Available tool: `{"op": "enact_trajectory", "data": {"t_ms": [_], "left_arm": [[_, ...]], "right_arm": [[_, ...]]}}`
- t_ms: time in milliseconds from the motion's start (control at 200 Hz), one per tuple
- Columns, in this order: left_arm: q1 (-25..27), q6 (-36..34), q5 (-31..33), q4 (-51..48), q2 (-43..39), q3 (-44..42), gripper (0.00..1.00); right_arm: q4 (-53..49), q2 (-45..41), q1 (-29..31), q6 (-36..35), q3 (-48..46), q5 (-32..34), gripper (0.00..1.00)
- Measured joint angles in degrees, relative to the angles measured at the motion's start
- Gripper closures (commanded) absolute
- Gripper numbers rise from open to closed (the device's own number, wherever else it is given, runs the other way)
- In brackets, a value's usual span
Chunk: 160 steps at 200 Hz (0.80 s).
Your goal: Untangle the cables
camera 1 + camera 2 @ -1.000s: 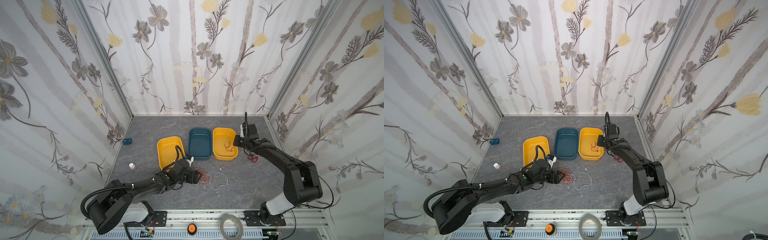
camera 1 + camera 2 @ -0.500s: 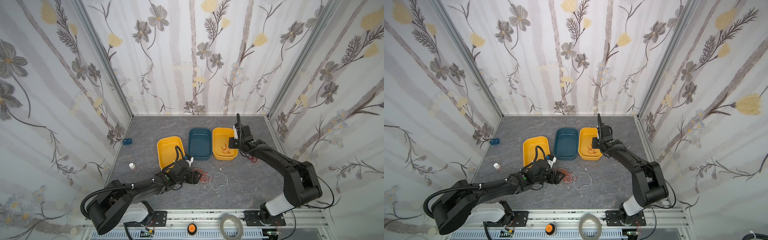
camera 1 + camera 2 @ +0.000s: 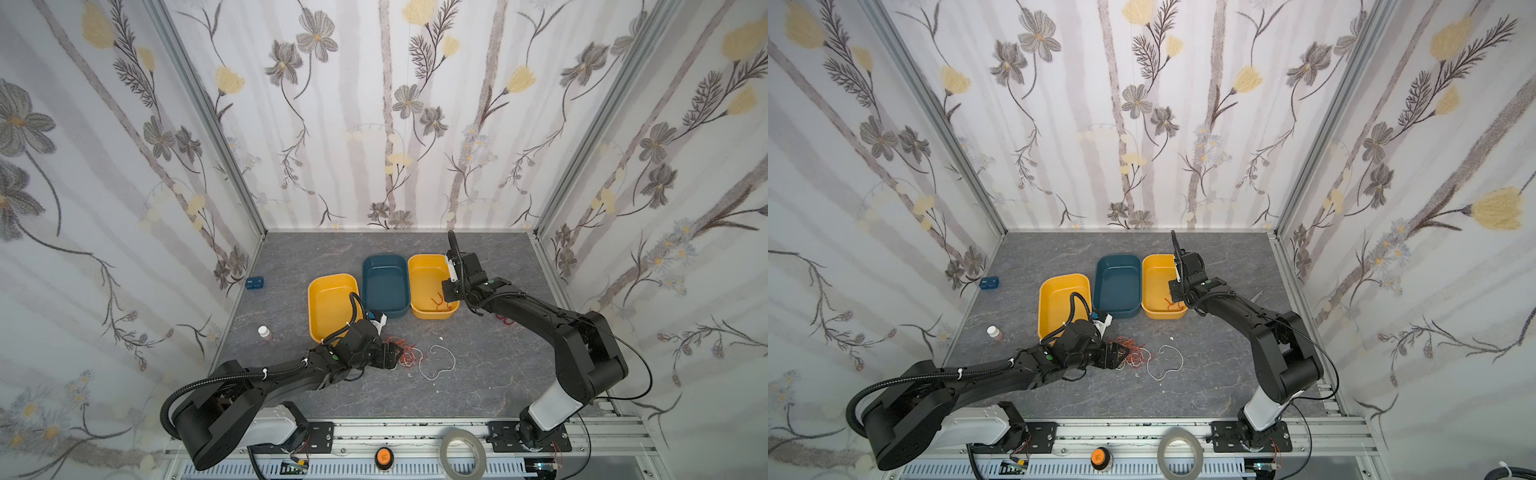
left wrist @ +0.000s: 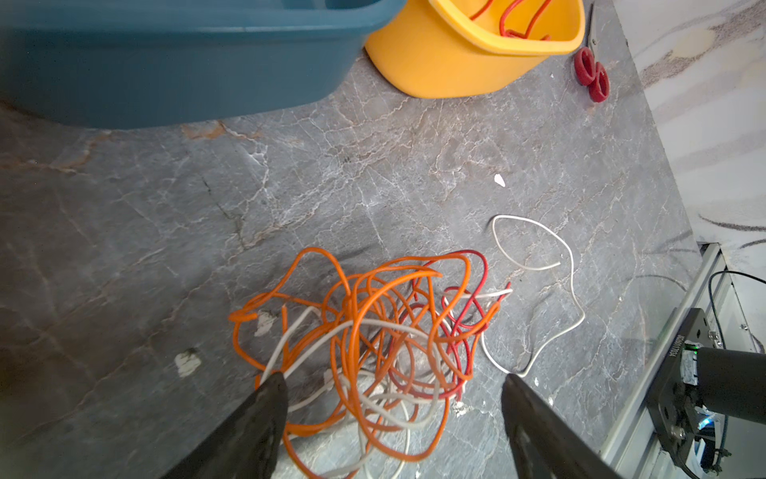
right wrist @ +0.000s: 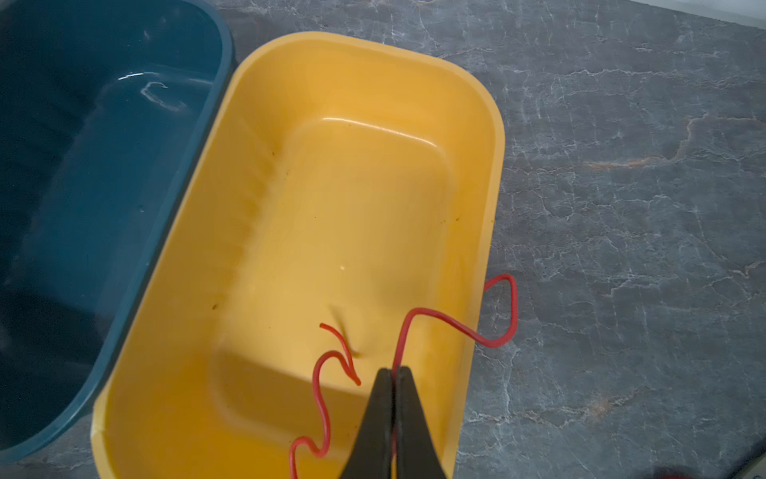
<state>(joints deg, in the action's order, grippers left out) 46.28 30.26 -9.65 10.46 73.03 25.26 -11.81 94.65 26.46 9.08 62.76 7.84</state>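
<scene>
A tangle of orange, red and white cables (image 4: 373, 331) lies on the grey table near the front, seen in both top views (image 3: 406, 353) (image 3: 1134, 354). One white cable (image 4: 539, 265) trails loose beside it. My left gripper (image 4: 391, 377) is open, its fingers straddling the near side of the tangle and holding nothing. My right gripper (image 5: 393, 369) is shut on a red cable (image 5: 439, 317) over the right yellow tray (image 5: 493, 166). That cable loops out over the tray's rim. Another red cable (image 5: 323, 398) lies inside the tray.
A blue tray (image 3: 384, 282) and a second yellow tray (image 3: 328, 299) stand left of the right yellow tray (image 3: 432, 257). Red-handled scissors (image 4: 590, 74) lie right of the trays. A small bottle (image 3: 264, 332) and a blue block (image 3: 254, 283) sit at the left.
My right gripper has moved left from beside the right yellow tray to over its near end, still shut on the red cable. The left arm has stayed put.
</scene>
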Motion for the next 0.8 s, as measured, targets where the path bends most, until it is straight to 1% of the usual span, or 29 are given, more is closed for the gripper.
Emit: {"op": "enact_trajectory", "data": {"t_ms": [195, 390, 505, 600, 709, 799], "left_arm": [[0.0, 0.0, 0.02, 0.0, -0.33, 0.0, 0.18], [0.0, 0.15, 0.02, 0.02, -0.31, 0.0, 0.18], [0.0, 0.15, 0.02, 0.02, -0.31, 0.0, 0.18], [0.0, 0.15, 0.02, 0.02, -0.24, -0.04, 0.18], [0.0, 0.15, 0.02, 0.02, 0.0, -0.04, 0.18], [0.0, 0.15, 0.0, 0.04, 0.0, -0.04, 0.18]], "right_arm": [[-0.5, -0.22, -3.19, 4.11, -1.03, 3.04, 0.98], [-0.11, -3.52, -2.99, 4.96, -2.82, 4.96, 0.97], [1.97, -6.32, -2.19, 3.87, -3.98, 6.14, 0.97], [3.63, -7.41, -0.37, 1.92, -4.7, 6.67, 0.97], [5.95, -7.96, 1.79, -0.68, -5.29, 6.29, 0.97], [7.1, -7.41, 2.19, -1.7, -5.31, 4.98, 0.97]]}}
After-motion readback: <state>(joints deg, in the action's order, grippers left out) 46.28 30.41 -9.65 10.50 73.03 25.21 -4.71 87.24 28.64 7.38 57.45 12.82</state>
